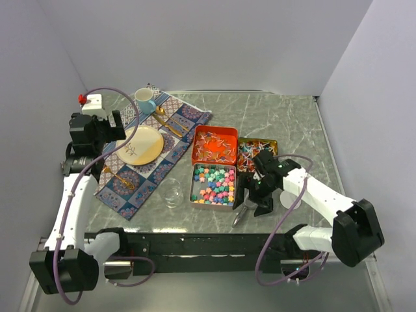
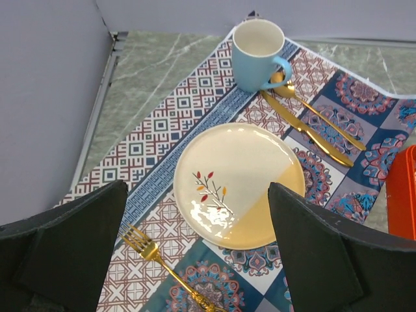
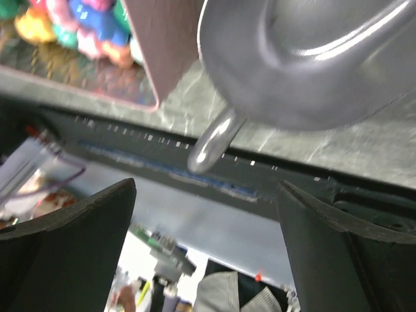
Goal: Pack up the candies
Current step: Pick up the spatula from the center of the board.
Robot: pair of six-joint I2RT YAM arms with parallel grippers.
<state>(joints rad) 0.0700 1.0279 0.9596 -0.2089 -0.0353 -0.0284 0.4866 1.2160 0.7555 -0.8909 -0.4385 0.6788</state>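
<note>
Pastel star-like candies (image 1: 214, 183) fill a pink tin (image 1: 193, 185) in the middle of the table; they also show in the right wrist view (image 3: 71, 23). Thin pale wrapped pieces lie in an orange tin (image 1: 214, 132) behind it. Red-white-blue pieces (image 1: 249, 154) lie in a third tin to the right. My right gripper (image 1: 250, 198) is open and empty just right of the pink tin, over a silver scoop (image 1: 238, 215). In the right wrist view the scoop (image 3: 312, 58) lies ahead of the open right gripper (image 3: 207, 195). My left gripper (image 1: 122, 132) is open and empty, held above the plate.
A patterned placemat (image 1: 133, 188) on the left bears a cream plate (image 2: 260, 162), a blue mug (image 2: 257, 55), a gold fork (image 2: 153, 257), and a gold knife and spoon (image 2: 305, 123). A clear glass bowl (image 1: 173, 193) stands left of the pink tin. The table's front edge is close below the scoop.
</note>
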